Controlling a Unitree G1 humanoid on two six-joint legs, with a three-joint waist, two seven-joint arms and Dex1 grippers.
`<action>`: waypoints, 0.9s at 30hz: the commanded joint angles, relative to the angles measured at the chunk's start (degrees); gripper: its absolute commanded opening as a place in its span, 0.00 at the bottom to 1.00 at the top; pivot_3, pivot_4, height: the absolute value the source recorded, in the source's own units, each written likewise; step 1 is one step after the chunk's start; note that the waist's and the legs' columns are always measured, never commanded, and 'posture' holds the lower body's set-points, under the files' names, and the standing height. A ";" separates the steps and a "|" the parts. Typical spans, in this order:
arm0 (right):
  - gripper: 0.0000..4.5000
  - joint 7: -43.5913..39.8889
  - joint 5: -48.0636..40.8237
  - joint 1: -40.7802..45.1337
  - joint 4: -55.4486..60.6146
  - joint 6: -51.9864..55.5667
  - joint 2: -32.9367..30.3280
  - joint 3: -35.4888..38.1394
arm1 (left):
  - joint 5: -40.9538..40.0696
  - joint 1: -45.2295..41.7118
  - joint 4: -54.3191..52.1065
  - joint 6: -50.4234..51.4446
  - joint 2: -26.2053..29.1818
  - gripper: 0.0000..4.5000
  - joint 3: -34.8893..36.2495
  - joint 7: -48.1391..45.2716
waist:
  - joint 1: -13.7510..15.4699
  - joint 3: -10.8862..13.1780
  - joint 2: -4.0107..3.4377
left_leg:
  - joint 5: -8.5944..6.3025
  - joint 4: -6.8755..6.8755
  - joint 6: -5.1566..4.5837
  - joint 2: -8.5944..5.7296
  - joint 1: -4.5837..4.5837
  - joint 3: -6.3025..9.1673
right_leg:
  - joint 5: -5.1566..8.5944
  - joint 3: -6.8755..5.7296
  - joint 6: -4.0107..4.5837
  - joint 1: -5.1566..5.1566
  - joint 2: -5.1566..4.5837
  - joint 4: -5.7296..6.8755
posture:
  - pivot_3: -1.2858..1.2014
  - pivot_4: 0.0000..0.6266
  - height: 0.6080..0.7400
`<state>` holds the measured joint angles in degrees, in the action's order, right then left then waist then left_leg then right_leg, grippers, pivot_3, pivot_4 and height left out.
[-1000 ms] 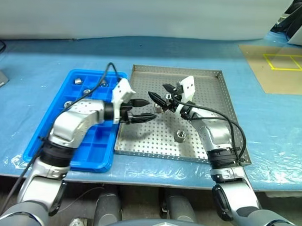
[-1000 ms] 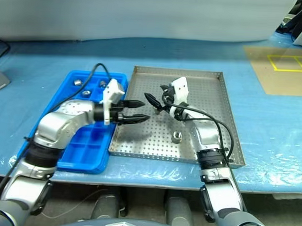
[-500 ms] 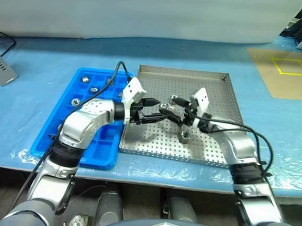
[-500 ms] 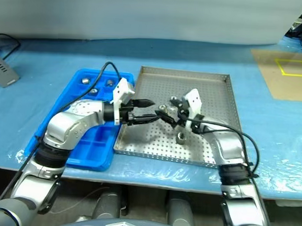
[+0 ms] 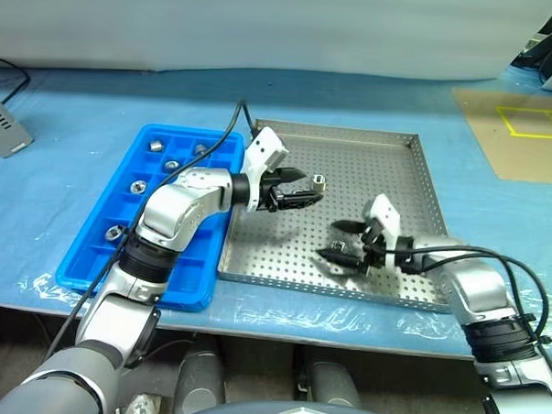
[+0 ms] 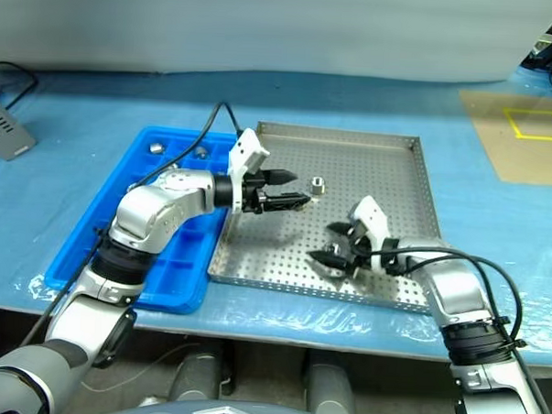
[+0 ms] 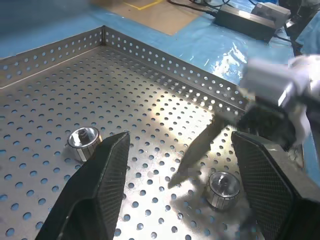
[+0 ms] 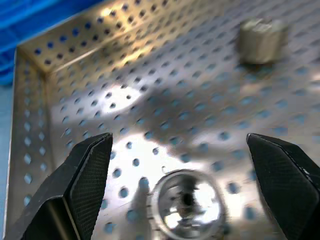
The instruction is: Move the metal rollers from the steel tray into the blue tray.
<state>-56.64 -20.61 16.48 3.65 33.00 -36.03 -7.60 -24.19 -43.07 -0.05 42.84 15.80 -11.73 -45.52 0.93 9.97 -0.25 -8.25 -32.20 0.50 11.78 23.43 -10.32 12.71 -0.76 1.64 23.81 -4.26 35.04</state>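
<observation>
While both arms reach over the steel tray (image 5: 401, 176), neither holds anything. Left gripper (image 5: 306, 188) points right across the tray's upper-left part, fingers (image 7: 97, 192) apart with a clear gap and nothing between them; one metal roller (image 5: 319, 182) sits on the perforated floor just past its fingertips, not gripped. In the left wrist view that roller (image 7: 84, 143) lies beside the left-hand finger, a second roller (image 7: 223, 189) lies further out near the other arm. Right gripper (image 5: 340, 241) is low over the tray's front part, pointing left, jaws spread wide. The second roller (image 6: 340, 263) sits upright on the tray floor about between its two fingers; in the right wrist view this roller (image 8: 186, 199) is centred in the gap with hole facing up, fingers (image 8: 80, 185) well clear on both sides, no contact. The other roller (image 8: 261, 40) shows further off, blurry. Blue tray (image 5: 90, 263) lies just left of the steel tray, edges touching or nearly so. Several rollers (image 5: 156, 146) already sit in its far and left compartments, one per cell; the near cells look bare. Both trays rest on a blue plastic-covered table (image 5: 70, 106).
</observation>
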 commanded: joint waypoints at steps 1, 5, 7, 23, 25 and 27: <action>1.00 -0.21 -3.05 0.78 8.76 4.66 -1.64 1.14 | -0.29 -0.76 -2.39 -0.04 0.96 0.76 0.78 -0.53 | 0.04 0.00 0.00 | 0.01 -0.02 -0.09 -0.01 0.03 0.00 | 0.00 0.01 0.00 0.02 -0.04 0.00 | 0.42 0.24 1.00; 1.00 0.55 -3.53 0.98 9.55 7.59 -4.26 3.50 | -0.66 0.75 -3.98 0.37 1.79 0.76 0.90 -0.50 | 0.01 0.00 0.00 | -0.04 0.01 -0.06 0.01 -0.15 0.00 | 0.00 0.03 0.00 -0.15 -0.03 -0.06 | 0.42 0.24 1.00; 1.00 -0.30 -3.49 0.34 8.20 7.48 -5.94 4.43 | -0.79 1.06 -4.44 0.38 1.99 0.76 0.92 -0.52 | 0.17 0.00 0.00 | -0.04 0.00 -0.02 0.01 -0.17 0.00 | 0.00 -0.01 0.00 -0.21 -0.04 -0.06 | 0.42 0.24 1.00; 1.00 4.84 -2.47 -3.16 11.24 7.76 -2.96 1.83 | -2.10 3.15 -7.84 0.96 4.52 0.76 1.15 -1.89 | -0.09 -0.01 -0.02 | -0.07 0.05 -0.05 0.04 -0.32 0.02 | 0.00 -0.12 -0.01 -0.47 -0.02 -0.25 | 0.41 0.24 1.00; 1.00 5.16 -1.52 -3.22 10.61 6.95 -2.48 0.84 | -2.28 3.31 -8.21 1.13 4.82 0.76 1.14 -1.94 | -0.09 -0.01 -0.02 | -0.07 0.04 -0.06 0.04 -0.31 0.02 | 0.00 -0.11 -0.01 -0.48 -0.06 -0.25 | 0.41 0.24 1.00; 1.00 5.43 -0.06 -2.96 8.93 5.63 -2.55 0.11 | -2.35 3.43 -8.50 1.21 4.98 0.76 1.05 -1.97 | -0.02 -0.01 -0.02 | -0.08 0.02 -0.07 0.04 -0.31 0.02 | 0.00 -0.08 -0.01 -0.49 -0.09 -0.25 | 0.41 0.24 1.00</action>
<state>-51.42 -21.44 13.24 12.49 40.08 -38.46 -7.72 -25.57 -39.55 -5.68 44.15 20.58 -11.58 -47.21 0.91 9.96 -0.27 -8.33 -32.18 0.43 11.83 23.14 -10.29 12.71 -0.83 1.64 23.32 -4.35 34.78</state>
